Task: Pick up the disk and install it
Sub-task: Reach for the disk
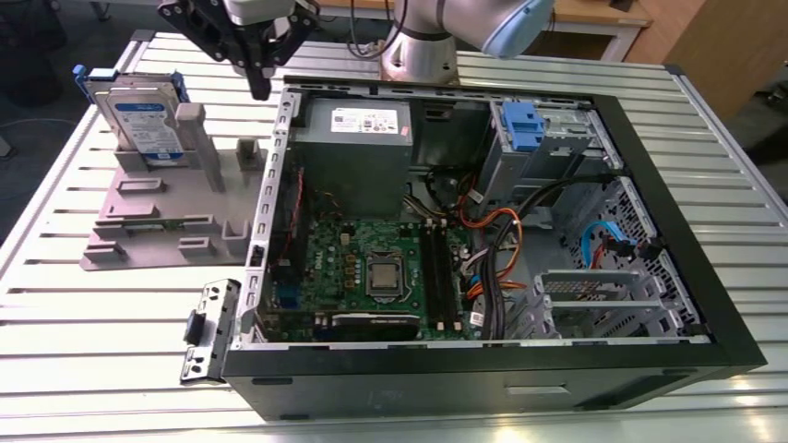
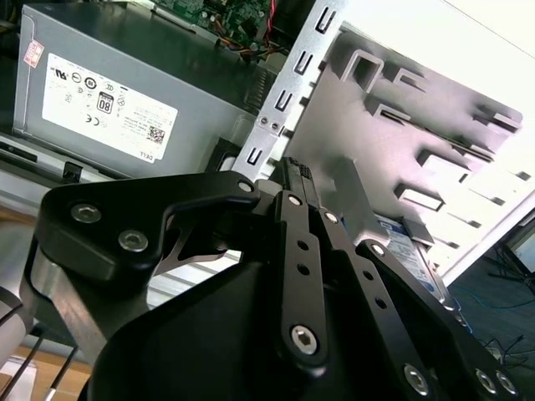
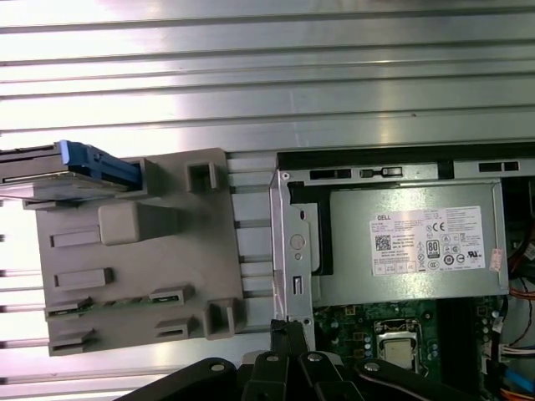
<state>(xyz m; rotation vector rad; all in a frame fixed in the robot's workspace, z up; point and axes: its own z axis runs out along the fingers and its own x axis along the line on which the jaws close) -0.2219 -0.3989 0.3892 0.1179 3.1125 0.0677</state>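
**Nothing lifted yet: disk in its stand, gripper empty**

The gripper (image 1: pixel 258 85) hangs fingers-down over the gap between the stand (image 1: pixel 161 212) and the open case (image 1: pixel 665 212). It is just above the case's metal side wall at the corner by the power supply (image 1: pixel 357 138). Its fingers are drawn together to a narrow tip with nothing between them, and both wrist views show the same closed, empty tip (image 2: pixel 294 171) (image 3: pixel 288 330). It touches nothing that I can see.

Just beside it, toward the exterior view's left, the stand lies flat on the slatted table (image 1: pixel 99 369) with its posts upright.

Farther that way, at the stand's far end, the disk (image 1: pixel 138 125) stands on edge in its slot. Its label faces the exterior camera and its blue bracket wraps the edges. The first wrist view shows it edge-on (image 3: pixel 50 177). It sits well apart from the gripper.

Farthest off, across the case toward the exterior view's right, the drive bay (image 1: pixel 542 129) holds a blue part. I cannot tell whether a free slot is there.

By my reading the task is at its start: the pick has not been made, so both picking and installing remain.
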